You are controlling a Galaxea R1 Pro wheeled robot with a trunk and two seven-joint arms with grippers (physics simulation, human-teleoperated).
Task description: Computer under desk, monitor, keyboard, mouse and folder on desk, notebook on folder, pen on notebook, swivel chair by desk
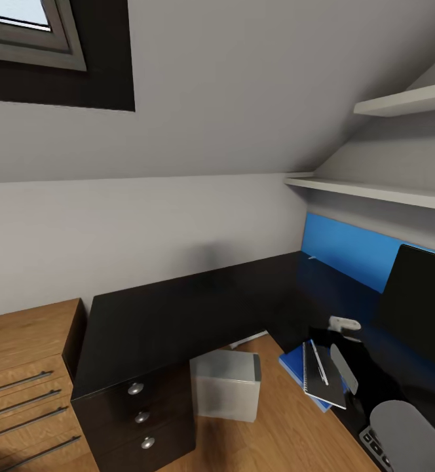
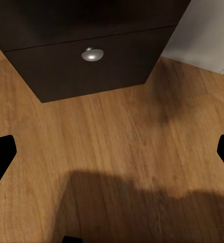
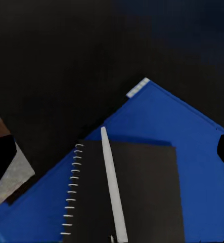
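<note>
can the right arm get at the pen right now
Probably yes. The right gripper's camera looks straight onto the pen, which lies bare on the notebook over the folder, with nothing covering it.

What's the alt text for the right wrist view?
A pale pen lies on a black spiral notebook, which sits on a blue folder on the glossy black desk. The dark tips of the right pincer frame the stack at both edges, spread apart.

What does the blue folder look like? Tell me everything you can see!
The folder is flat, bright blue and smooth, with a small pale tab at one corner. It lies flat on the glossy black desk, near the monitor. A dark spiral notebook lies on it, and a thin pale pen rests on the notebook.
</note>
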